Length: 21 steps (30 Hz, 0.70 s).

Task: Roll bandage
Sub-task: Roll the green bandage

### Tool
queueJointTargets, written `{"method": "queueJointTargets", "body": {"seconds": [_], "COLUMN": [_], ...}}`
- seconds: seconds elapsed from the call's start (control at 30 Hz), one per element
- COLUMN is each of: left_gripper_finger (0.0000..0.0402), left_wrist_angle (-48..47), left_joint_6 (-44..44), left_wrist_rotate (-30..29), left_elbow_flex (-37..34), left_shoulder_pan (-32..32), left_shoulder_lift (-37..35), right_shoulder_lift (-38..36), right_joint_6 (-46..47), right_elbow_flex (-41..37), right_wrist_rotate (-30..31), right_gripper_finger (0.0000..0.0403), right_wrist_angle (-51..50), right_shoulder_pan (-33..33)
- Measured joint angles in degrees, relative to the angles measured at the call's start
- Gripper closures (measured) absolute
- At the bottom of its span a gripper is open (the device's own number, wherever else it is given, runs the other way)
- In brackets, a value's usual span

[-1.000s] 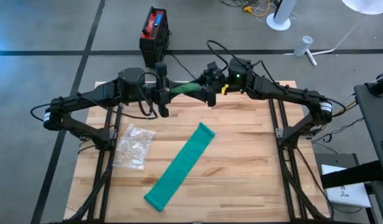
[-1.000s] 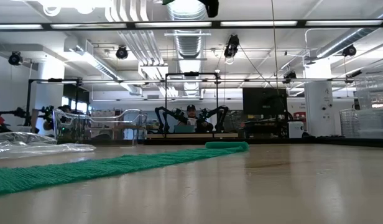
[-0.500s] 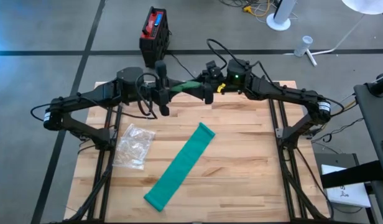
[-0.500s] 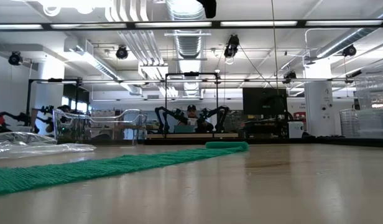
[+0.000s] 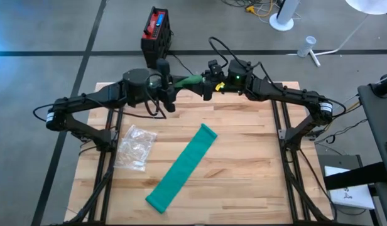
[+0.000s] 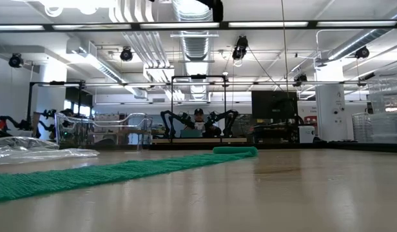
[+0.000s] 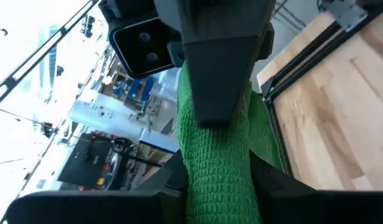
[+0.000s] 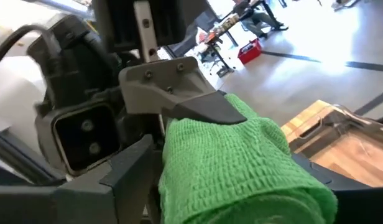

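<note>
A bright green bandage [image 5: 188, 80], bunched into a thick roll, hangs in the air above the table's far edge. My left gripper [image 5: 173, 86] is shut on its left end and my right gripper [image 5: 206, 85], still part open, is closing on its right end. The two grippers point at each other. The left wrist view shows the roll [image 7: 216, 155] running from my own fingers to the right gripper's finger [image 7: 216, 81]. A second, teal bandage strip [image 5: 181, 166] lies flat and slantwise on the table's middle. In the low view it [image 6: 115, 173] shows edge-on. My left gripper pinches the green roll's left end [image 7: 210, 193] between its two fingers, coming level from the table's left. The roll is lifted clear of the table and reaches across to the other gripper. My right gripper has the roll's right end [image 8: 198, 186] between its two fingers, coming level from the table's right. The left gripper's finger [image 8: 179, 99] lies over the roll just beyond. The roll hangs clear of the table.
A crumpled clear plastic bag [image 5: 136, 147] lies on the table's left part, beside the teal strip. A red and black box [image 5: 156, 28] stands on the floor beyond the far edge. Bare wood [image 5: 244, 169] lies right of the strip.
Both grippers, with the green roll between them, have shifted a little toward the table's far edge, and both wrists have rolled. The roll stays lifted clear. The teal strip and the bag have not moved.
</note>
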Motion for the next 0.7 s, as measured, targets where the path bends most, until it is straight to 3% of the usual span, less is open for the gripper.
{"method": "queueJointTargets", "body": {"seconds": [0.17, 0.33, 0.53, 0.7], "left_gripper_finger": [0.0305, 0.0239, 0.013, 0.0057], "left_wrist_angle": [0.4, 0.0, -7.3, -15.6], "left_joint_6": [1.0, -1.1, -12.7, -25.7], "left_wrist_rotate": [-0.9, -0.8, 0.2, 4.6], "left_elbow_flex": [0.0, 0.0, -0.1, -0.1], "left_shoulder_pan": [0.0, 0.0, -0.1, -0.1], "left_shoulder_lift": [0.8, 0.6, -1.0, -5.2], "right_shoulder_lift": [0.0, 0.0, -0.1, -0.1], "right_joint_6": [0.0, -3.9, -21.9, -39.7], "right_elbow_flex": [0.0, 0.0, 0.0, 0.0], "right_wrist_rotate": [1.3, 1.4, -0.1, -1.6], "right_gripper_finger": [0.0191, 0.0252, 0.0332, 0.0344], "right_wrist_angle": [-1.4, -1.2, 0.1, -0.3], "right_shoulder_pan": [0.0, 0.0, 0.2, 0.2]}}
